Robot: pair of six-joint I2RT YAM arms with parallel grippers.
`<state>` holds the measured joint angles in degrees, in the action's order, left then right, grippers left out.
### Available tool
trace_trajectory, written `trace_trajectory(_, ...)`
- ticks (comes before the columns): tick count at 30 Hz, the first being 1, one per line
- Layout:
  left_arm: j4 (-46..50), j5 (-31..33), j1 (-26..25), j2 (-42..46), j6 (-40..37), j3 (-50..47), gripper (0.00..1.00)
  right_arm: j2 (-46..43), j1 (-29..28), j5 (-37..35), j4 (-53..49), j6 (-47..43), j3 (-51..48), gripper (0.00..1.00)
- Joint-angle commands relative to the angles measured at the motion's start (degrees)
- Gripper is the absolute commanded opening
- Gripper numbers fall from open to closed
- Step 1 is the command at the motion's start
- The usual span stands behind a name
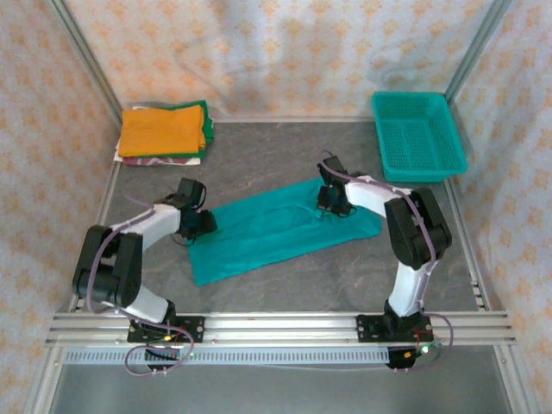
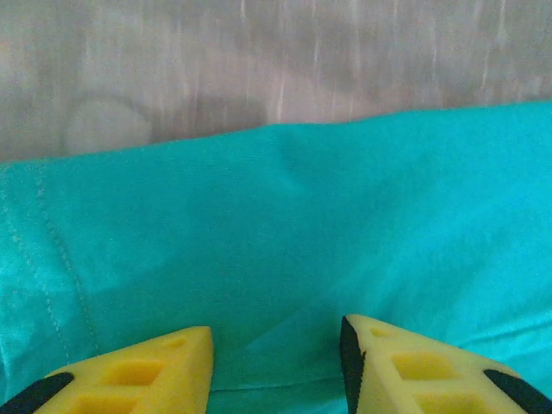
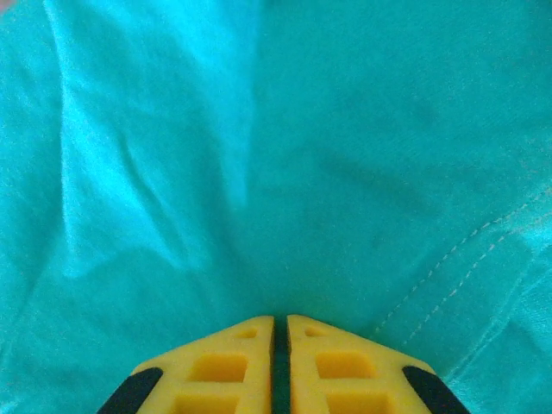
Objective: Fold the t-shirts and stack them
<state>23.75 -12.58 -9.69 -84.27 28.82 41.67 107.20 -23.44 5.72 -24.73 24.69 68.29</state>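
While teal t-shirt (image 1: 276, 237) lies mid-table as long folded band, we judge folding step underway. Left gripper (image 2: 276, 335) jaws apart over its end; right gripper (image 3: 280, 321) jaws barely open, holding nothing. Next: both must pinch, then fold across.

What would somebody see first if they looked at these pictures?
The big teal t-shirt stretched across the middle of the table, with the left tool open at one end and the right tool just above it near the other end. After that, the bright orange shirt on top of the folded stack in the far left corner, and the teal basket in the far right corner.
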Motion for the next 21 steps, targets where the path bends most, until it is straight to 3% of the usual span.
trace_trajectory(1, 5.6, -2.0, -4.4, 6.1, 5.2, -3.3, 0.43, 0.2, 0.4, -3.8, 0.2, -3.8, 5.0, 0.13)
trace_trajectory(5, 10.8, 0.5, -6.5, 11.8, 3.4, -0.1, 0.43, -6.9, 2.6, -3.0, 4.1, 1.2, 2.5, 0.16)
trace_trajectory(9, 9.0, 2.9, -6.5, 12.9, -1.6, 5.4, 0.43, -13.6, 7.8, 1.5, 13.0, 10.2, -6.0, 0.23)
trace_trajectory(15, 7.0, 3.4, -6.4, -1.0, -8.0, 16.1, 0.43, -12.1, 11.2, 4.0, 11.6, 14.1, -8.2, 0.23)
trace_trajectory(21, 3.3, 2.8, -6.5, -9.5, -10.3, 19.1, 0.42, -10.4, 14.5, 11.0, 22.3, 17.5, -14.1, 0.3)
